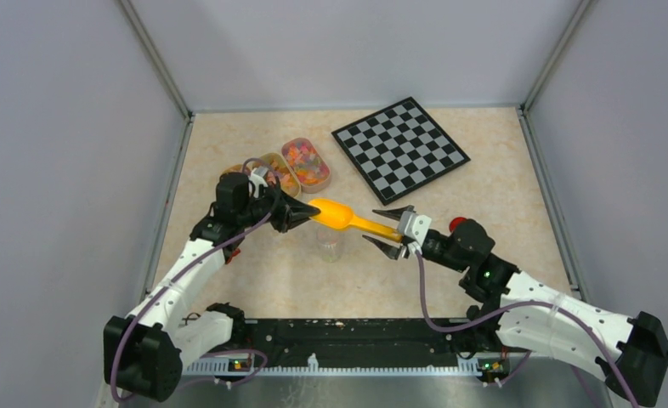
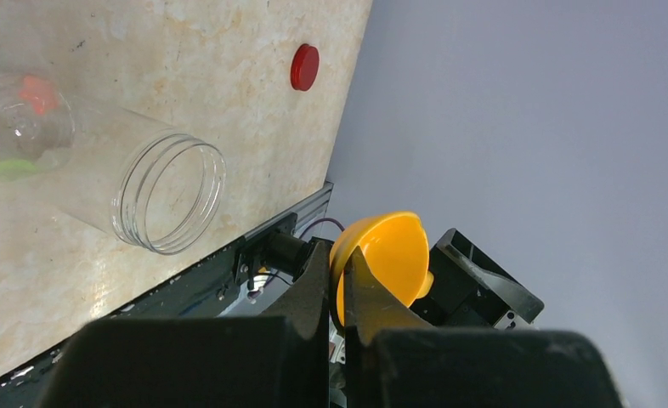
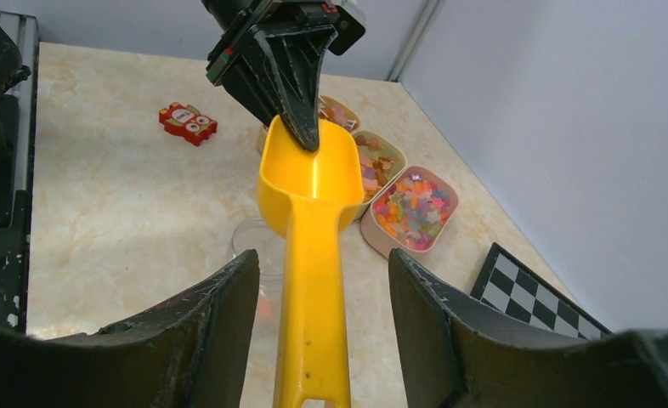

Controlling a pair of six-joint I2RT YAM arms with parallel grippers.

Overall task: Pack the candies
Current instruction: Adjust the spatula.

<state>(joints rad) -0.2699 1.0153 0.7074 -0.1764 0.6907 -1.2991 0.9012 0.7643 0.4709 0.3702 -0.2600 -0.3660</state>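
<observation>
Candies (image 1: pixel 307 163) beyond left hand (image 1: pixel 305 212); scoop (image 1: pixel 337 215) pinched.

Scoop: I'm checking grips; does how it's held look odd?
Yes: the left gripper pinches the scoop by its bowl rim above the jar, while the right gripper straddles the handle with jaws open. The bowl looks empty.

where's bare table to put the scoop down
The table is bare between the chessboard, the red lid and the right wall, and between the jar and the near rail. It is crowded around the candies and the scoop.
</observation>
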